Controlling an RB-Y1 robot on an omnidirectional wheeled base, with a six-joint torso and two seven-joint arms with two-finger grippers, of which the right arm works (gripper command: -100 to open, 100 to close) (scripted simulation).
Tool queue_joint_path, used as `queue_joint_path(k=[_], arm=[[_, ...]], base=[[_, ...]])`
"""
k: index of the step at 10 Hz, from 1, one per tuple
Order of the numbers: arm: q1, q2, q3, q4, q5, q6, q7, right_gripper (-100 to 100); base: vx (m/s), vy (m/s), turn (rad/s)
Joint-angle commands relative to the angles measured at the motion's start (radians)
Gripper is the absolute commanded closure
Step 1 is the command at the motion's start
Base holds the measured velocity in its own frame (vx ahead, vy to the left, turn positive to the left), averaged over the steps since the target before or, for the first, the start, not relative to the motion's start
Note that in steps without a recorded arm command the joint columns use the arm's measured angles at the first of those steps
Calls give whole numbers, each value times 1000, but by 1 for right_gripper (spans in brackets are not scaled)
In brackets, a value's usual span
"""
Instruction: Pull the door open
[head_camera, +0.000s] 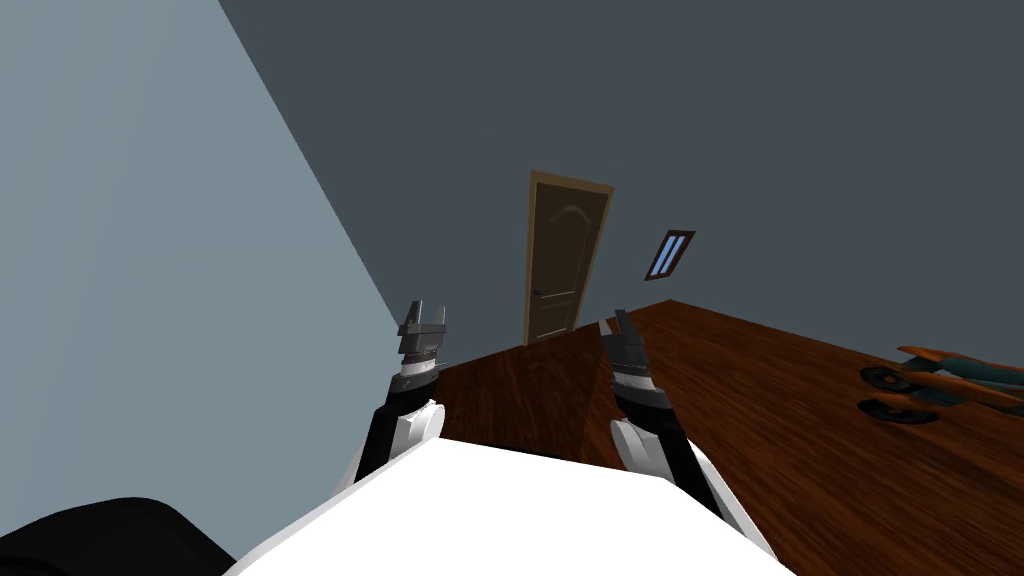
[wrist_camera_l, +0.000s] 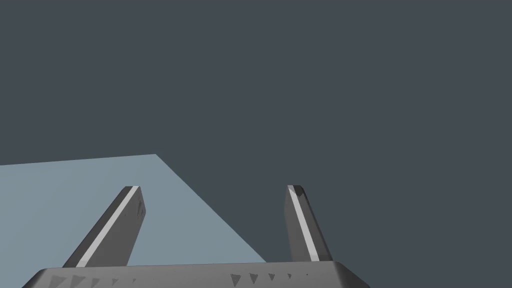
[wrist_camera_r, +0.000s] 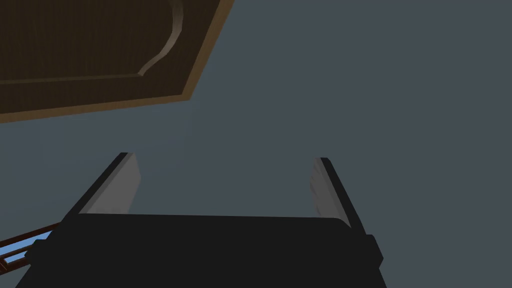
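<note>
the door (head_camera: 565, 258) is sitting closed in its tan frame on the far dark grey wall, well apart from me across the brown wooden floor (head_camera: 800, 420). it is showing dark brown with an arched upper panel and a small dark handle (head_camera: 537, 293). my left claw (head_camera: 426, 312) and right claw (head_camera: 612, 320) are both hanging wide, gripping nothing.

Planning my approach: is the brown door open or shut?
Shut: the door sits flush in the dark wall, with no gap showing at its edges.
</note>
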Motion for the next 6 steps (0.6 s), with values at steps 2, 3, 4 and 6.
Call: queue_joint_path(k=[2, 3, 4, 6], arm=[[-14, -20, 0, 63, -8, -16, -13, -100], [-20, -26, 0, 84, -10, -20, -17, -100], [-26, -32, -1, 104, -13, -24, -21, -100], [-38, -45, -1, 148, -18, -33, -29, -100]], base=[[126, -17, 106], [109, -16, 72], [91, -30, 66], [92, -31, 83]])
